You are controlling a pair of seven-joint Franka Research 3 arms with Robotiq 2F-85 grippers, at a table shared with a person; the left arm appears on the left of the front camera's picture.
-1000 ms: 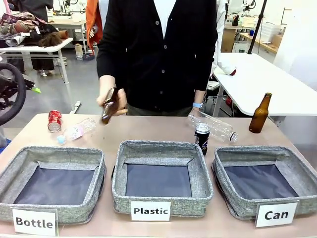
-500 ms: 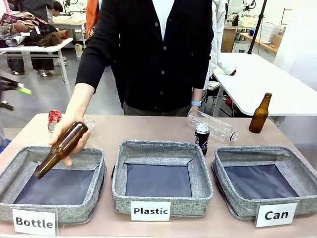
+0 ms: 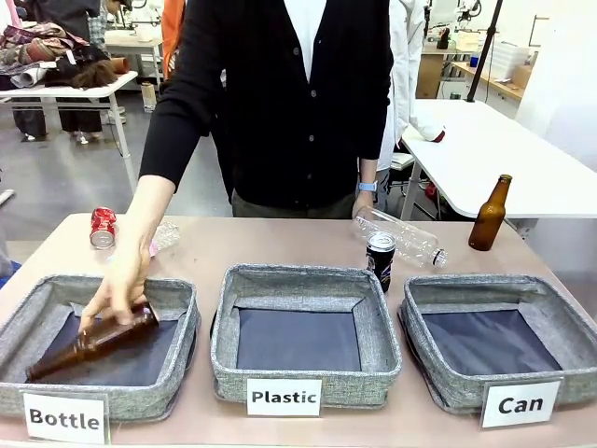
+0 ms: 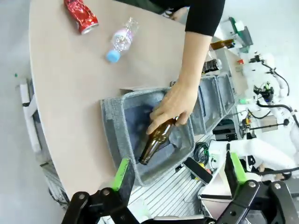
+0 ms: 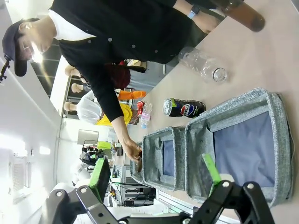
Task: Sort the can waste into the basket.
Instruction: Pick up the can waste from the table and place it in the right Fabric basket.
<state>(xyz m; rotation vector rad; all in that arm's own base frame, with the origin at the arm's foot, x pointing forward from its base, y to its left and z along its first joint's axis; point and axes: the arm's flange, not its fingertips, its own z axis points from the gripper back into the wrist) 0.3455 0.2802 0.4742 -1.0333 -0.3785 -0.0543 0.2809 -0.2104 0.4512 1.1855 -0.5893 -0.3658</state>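
Table (image 3: 224, 245) carries 3 grey baskets in a row. Can basket (image 3: 438, 378) is at my right end, Plastic basket (image 3: 347, 381) in the middle, Bottle basket (image 3: 179, 313) at my left end. My left gripper (image 4: 178, 167) and right gripper (image 5: 155, 170) both have fingers spread apart. A person's hand (image 3: 117, 297) rests on a brown bottle (image 3: 93, 341) lying in the Bottle basket. The 2 cans are on the table, outside the Can basket: black can (image 3: 380, 259) upright behind the Plastic/Can gap, red can (image 3: 103, 227) far left.

The person's hand (image 4: 174, 105) held a brown bottle (image 4: 156, 142) inside a grey basket (image 4: 112, 126); the red can (image 4: 80, 10) lay well apart.
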